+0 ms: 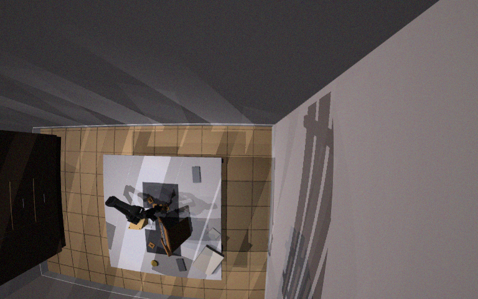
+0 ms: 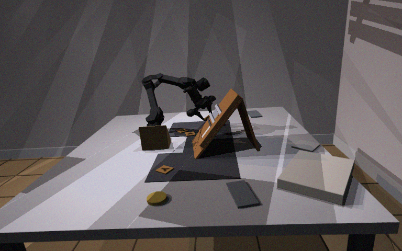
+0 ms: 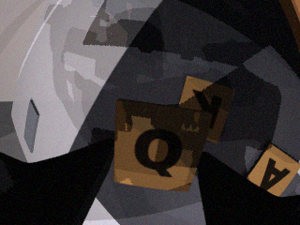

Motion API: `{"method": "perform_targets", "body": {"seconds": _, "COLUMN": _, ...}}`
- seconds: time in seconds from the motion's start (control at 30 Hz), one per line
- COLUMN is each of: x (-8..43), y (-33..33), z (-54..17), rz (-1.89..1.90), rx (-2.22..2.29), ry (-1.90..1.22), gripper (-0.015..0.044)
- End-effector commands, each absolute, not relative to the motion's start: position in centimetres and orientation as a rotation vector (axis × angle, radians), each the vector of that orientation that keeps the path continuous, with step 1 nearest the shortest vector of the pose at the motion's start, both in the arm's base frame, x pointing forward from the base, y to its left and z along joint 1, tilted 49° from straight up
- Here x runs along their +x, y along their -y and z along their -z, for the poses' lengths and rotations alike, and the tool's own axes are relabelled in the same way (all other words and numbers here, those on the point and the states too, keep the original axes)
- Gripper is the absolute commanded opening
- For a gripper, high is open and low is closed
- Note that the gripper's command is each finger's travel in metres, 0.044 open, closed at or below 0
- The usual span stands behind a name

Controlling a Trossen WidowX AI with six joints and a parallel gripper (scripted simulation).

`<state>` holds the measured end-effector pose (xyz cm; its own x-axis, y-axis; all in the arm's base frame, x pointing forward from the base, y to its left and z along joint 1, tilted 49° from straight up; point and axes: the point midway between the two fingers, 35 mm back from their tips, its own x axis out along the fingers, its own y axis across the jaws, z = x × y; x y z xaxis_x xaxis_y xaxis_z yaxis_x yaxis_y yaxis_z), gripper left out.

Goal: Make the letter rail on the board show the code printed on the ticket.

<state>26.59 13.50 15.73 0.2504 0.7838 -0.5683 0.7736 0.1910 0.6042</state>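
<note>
My gripper [image 1: 159, 208] [image 2: 208, 115] [image 3: 157, 152] is shut on the Q tile [image 3: 133, 174], whose letter looks upright in the wrist view. It is close to the upper face of the leaning wooden board [image 1: 168, 247] [image 2: 230, 98]; contact cannot be told. Pale plates [image 2: 218, 109] stand out from the board's face; the ticket's print and the rail's contents are unreadable. A K tile [image 3: 222, 95] and an A tile [image 3: 277, 165] lie beyond the Q tile. A tile with what looks like a Y [image 1: 150, 245] [image 2: 164, 169] lies on the dark mat [image 1: 160, 187] [image 2: 204, 173].
A wooden block [image 1: 136, 224] [image 2: 154, 138] stands near the arm's base. A yellow disc [image 1: 154, 263] [image 2: 156, 197], a grey slab [image 1: 181, 264] [image 2: 243, 193] and a beige box [image 1: 208, 260] [image 2: 314, 174] are nearer the exterior camera. Another grey slab [image 1: 195, 174] [image 2: 255, 113] lies far back.
</note>
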Motion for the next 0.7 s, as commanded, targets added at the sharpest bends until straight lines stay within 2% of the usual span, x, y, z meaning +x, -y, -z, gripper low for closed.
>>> {"method": "perform_targets", "body": {"seconds": 0.0, "x": 26.9, "y": -13.0, "z": -15.8, "rz": -0.110, "rx": 1.493, "ry": -1.435, "gripper": 0.0000}}
{"method": "perform_targets", "body": {"seconds": 0.67, "x": 28.7, "y": -9.5, "z": -17.2, "rz": -0.474, "rx": 1.057, "ry": -1.002, "gripper": 0.0000}}
